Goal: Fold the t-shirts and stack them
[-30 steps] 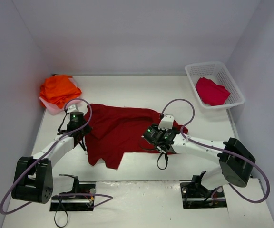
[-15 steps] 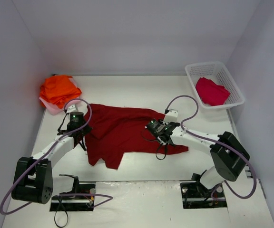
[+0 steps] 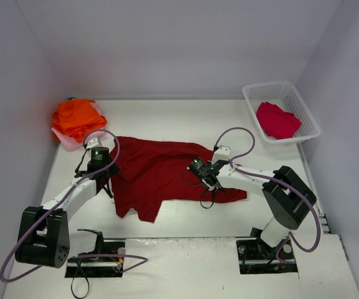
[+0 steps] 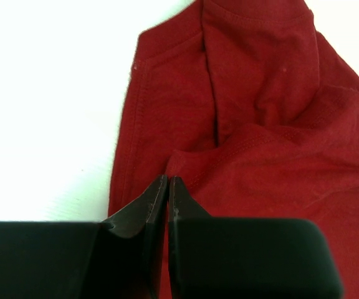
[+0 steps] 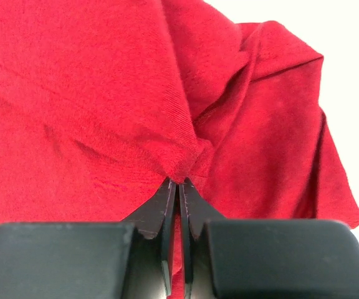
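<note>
A large dark red t-shirt lies rumpled across the middle of the table. My left gripper sits at its left edge; in the left wrist view its jaws are shut on a fold just in from the shirt's hem. My right gripper rests on the shirt's right part, and its jaws are shut on a puckered fold of the red cloth. Bright orange t-shirts are piled at the back left on a pale pink one. A crimson t-shirt lies in the basket.
A white lattice basket stands at the back right corner, against the right wall. White walls close in the table on the left, back and right. Purple cables loop above both arms. The arm bases stand at the near edge.
My right gripper moved down onto the dark red t-shirt and shut on a fold of it. The left arm has not moved.
</note>
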